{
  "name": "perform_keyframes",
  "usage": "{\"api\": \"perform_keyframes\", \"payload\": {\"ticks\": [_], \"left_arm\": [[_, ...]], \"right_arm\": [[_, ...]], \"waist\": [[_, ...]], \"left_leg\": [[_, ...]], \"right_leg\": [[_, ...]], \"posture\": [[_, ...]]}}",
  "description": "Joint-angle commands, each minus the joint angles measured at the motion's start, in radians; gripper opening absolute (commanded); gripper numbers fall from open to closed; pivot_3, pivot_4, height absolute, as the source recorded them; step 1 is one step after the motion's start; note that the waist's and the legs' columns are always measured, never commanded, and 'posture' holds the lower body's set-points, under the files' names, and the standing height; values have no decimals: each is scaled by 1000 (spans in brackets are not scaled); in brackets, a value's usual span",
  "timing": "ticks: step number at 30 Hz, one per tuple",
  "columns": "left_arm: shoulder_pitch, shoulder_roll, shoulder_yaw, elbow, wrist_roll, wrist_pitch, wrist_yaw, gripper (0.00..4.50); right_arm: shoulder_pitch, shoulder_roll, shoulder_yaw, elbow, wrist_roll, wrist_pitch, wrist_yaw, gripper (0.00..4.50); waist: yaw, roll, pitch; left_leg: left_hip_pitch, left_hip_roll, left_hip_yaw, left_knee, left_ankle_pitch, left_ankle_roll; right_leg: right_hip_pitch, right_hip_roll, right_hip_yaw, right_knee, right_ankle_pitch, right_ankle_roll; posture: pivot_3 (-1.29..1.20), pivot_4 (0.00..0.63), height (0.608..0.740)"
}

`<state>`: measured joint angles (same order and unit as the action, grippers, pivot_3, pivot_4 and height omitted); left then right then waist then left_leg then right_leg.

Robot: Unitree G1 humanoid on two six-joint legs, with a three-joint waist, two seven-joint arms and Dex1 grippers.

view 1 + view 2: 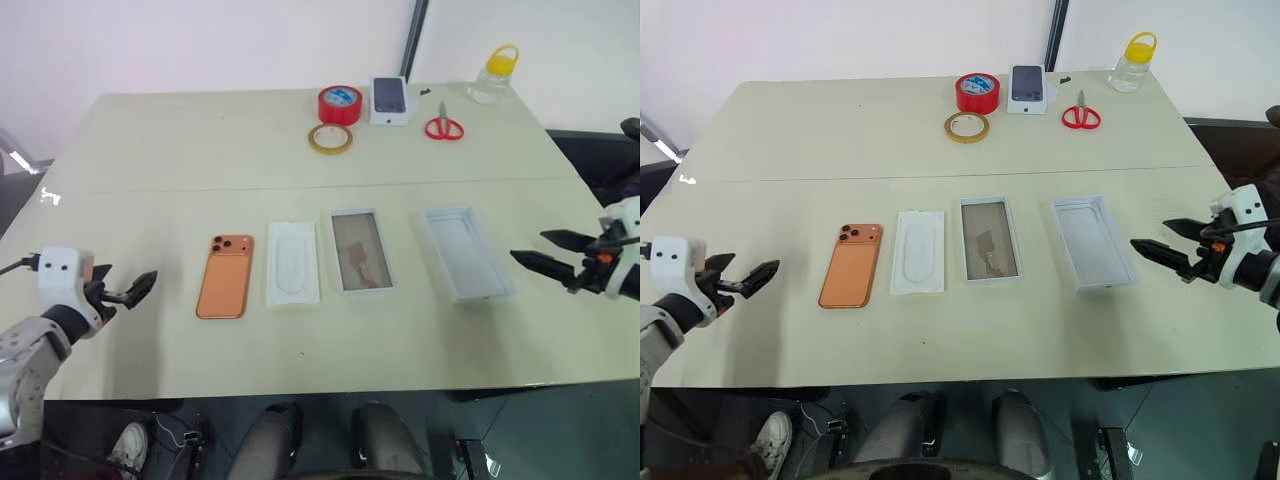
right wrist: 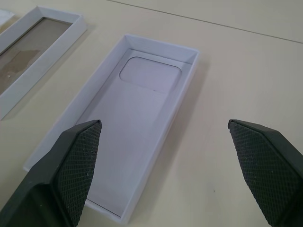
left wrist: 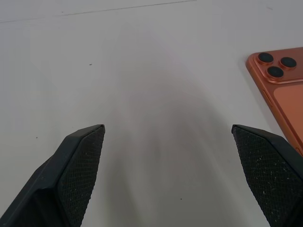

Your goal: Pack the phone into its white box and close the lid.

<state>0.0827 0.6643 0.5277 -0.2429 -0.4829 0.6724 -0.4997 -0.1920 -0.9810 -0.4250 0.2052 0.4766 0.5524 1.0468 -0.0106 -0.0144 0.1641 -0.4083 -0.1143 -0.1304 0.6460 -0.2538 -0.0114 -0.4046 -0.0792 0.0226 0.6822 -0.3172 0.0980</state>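
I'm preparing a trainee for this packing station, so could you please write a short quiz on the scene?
1. True or false: the phone lies with its camera lenses facing up.
2. What lies next to the phone, on the robot's right of it? A) scissors B) insert C) red tape
3. What state are the left gripper and right gripper in, and do they hold anything?

Key
1. True.
2. B.
3. Both open, both empty.
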Motion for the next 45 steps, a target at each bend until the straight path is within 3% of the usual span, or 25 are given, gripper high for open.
{"api": "perform_keyframes", "payload": {"ticks": [1, 16, 22, 29, 35, 45], "left_arm": [[-12, -9, 13, -25, -4, -17, 14, 4500], [-98, -53, -99, -130, -54, 65, 31, 4500], [-174, -156, -210, -264, -173, 226, 100, 4500], [-289, -266, -213, -252, -292, 500, 272, 4500], [-374, -382, -200, -215, -355, 625, 370, 4500], [-443, -535, -209, -135, -330, 758, 495, 4500]], "right_arm": [[-20, -27, -36, 1, -1, -22, -12, 4468], [-62, 65, 73, -184, -27, -44, -131, 4468], [-91, 111, 191, -403, -1, 12, -143, 4468], [-91, 158, 328, -679, 63, 114, -162, 4468], [-112, 193, 385, -700, 53, 116, -184, 4468], [-127, 215, 407, -686, 32, 88, -199, 4468]], "waist": [[0, 0, 0], [0, 0, 0], [0, 0, 0], [1, 0, 0], [5, -2, 0], [5, -2, 0]], "left_leg": [[0, 0, 0, 0, 0, 0], [0, 0, 0, 0, 0, 0], [0, 0, 0, 1, 0, -1], [0, 0, 0, 1, 0, 0], [0, -1, 0, 2, 3, -5], [0, -1, 0, 2, 4, -6]], "right_leg": [[0, 0, 0, 0, 0, 0], [0, 0, 0, 0, 0, 0], [0, 0, 0, 0, 0, 0], [0, 1, 0, 0, 0, 0], [1, 0, -1, 0, 0, 0], [1, 1, -1, 0, 0, 0]], "posture": [[0, 150, 740], [0, 150, 740], [0, 150, 740], [0, 150, 740], [0, 150, 740], [0, 150, 740]]}}
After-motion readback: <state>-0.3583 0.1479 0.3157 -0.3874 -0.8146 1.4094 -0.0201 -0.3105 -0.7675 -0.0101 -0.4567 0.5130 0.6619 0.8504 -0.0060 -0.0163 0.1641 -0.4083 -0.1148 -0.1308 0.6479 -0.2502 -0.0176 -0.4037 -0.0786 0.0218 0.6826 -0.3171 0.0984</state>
